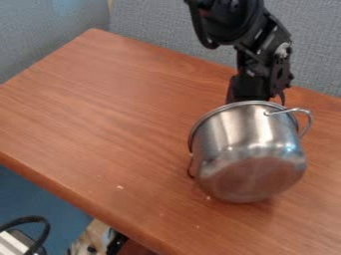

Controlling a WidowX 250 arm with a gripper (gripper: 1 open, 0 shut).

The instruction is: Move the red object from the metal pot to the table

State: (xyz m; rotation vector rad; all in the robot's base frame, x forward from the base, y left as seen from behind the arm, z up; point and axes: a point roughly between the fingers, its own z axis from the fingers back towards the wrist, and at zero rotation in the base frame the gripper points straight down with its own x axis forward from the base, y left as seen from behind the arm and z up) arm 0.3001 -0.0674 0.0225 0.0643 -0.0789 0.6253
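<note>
The metal pot (248, 154) is tipped over at the right side of the table (107, 100), its shiny base and side turned toward the camera and its mouth facing away. Its wire handle (298, 119) sticks up at the upper right. My gripper (256, 98) reaches down behind the pot's far rim, and its fingertips are hidden by the pot. The tilted pot hangs from it, so it looks shut on the rim. The red object is hidden from this view.
The table's front edge runs diagonally just below the pot, with floor and cables (27, 237) beyond it at the lower left. A blue-grey wall (147, 20) stands behind the table. Bare wood stretches left of the pot.
</note>
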